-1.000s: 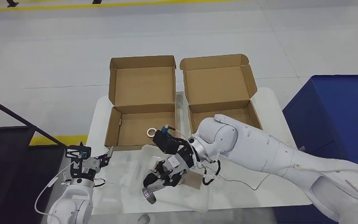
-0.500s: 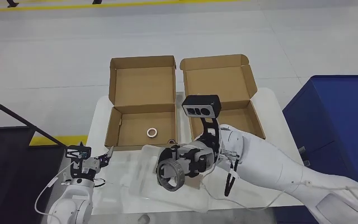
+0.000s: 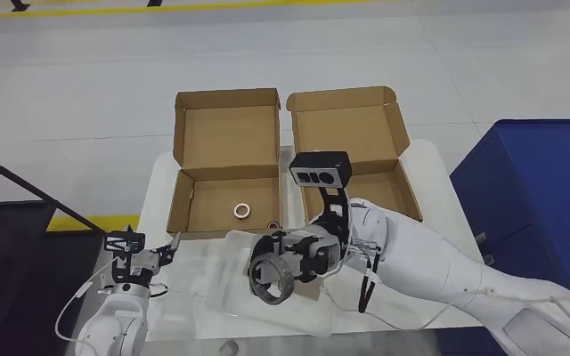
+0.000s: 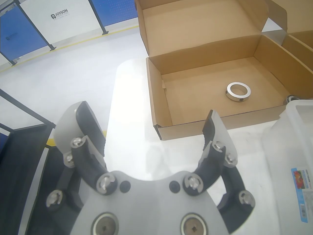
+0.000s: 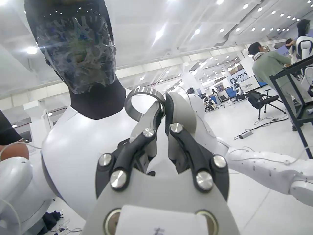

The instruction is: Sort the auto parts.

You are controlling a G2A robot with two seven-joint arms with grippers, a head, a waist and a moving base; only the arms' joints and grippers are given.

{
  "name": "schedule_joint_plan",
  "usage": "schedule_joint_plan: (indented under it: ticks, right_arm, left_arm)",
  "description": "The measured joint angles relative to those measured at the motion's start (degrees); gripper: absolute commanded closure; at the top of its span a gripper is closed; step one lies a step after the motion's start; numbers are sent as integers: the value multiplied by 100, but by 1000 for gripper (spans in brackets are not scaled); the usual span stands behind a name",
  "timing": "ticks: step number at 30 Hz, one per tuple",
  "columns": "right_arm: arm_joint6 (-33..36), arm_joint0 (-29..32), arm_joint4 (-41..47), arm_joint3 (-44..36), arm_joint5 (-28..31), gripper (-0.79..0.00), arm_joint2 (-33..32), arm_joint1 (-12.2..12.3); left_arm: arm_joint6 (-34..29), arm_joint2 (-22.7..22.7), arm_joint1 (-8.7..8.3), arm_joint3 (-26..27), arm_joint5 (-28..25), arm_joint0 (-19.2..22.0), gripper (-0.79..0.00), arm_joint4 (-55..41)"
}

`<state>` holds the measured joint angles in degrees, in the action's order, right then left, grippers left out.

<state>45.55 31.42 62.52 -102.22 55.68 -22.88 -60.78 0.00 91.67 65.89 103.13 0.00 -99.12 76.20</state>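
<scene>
The right gripper [image 5: 163, 103] had its fingers pressed together on one short stretch of the steel ring's [image 5: 144, 103] wall, leaving most of the ring hanging free to one side. That was the weak point as I saw it. Smooth metal pinched over so small a patch could swivel in the pads or slip out if the wrist turned sharply. In the top view the ring [image 3: 270, 279] sat at lower centre, raised above the clear plastic tub [image 3: 223, 276], near the left cardboard box [image 3: 183, 200] but short of it and well apart from the right cardboard box [image 3: 392, 187]. A drop there would probably land it back in the tub or send it rolling on the table. It could also end up in the wrong box, since a similar metal collar [image 4: 238, 89] already lay flat in the left one beside a small dark bearing [image 4: 289, 98]. The ring had no true long axis, being wide and short, and its bore faced roughly up toward the overhead camera, slightly tilted. The left gripper [image 4: 156, 133] hung spread and empty at lower left.
</scene>
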Motion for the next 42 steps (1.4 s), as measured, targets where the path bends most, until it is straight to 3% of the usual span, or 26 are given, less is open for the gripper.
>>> schedule_joint_plan:
  ticks: [3,8,17,20,23,26,31,37,42]
  right_arm:
    - [190,279,973,-413,-846,0,104,-57]
    - [1476,603,2712,-421,-2573,0,122,-187]
    - [2007,1214,3974,-415,-4489,0,58,-425]
    - [2050,1371,4130,-408,-4786,0,-79,-479]
    - [1980,1461,3729,-314,-4403,0,-365,-534]
    - [1667,1472,2949,-168,-3186,0,-720,-614]
    - [699,1351,524,151,-1498,0,-1270,-674]
    - [-686,1551,-2233,-183,-1160,0,-1915,-664]
    - [-967,1713,-3581,-458,-1161,0,-2261,-648]
  left_arm:
    - [0,0,0,0,0,0,-785,0]
    - [0,0,0,0,0,0,-785,0]
    - [0,0,0,0,0,0,-785,0]
    - [0,0,0,0,0,0,-785,0]
    - [0,0,0,0,0,0,-785,0]
    - [0,0,0,0,0,0,-785,0]
    - [0,0,0,0,0,0,-785,0]
    - [0,0,0,0,0,0,-785,0]
    - [0,0,0,0,0,0,-785,0]
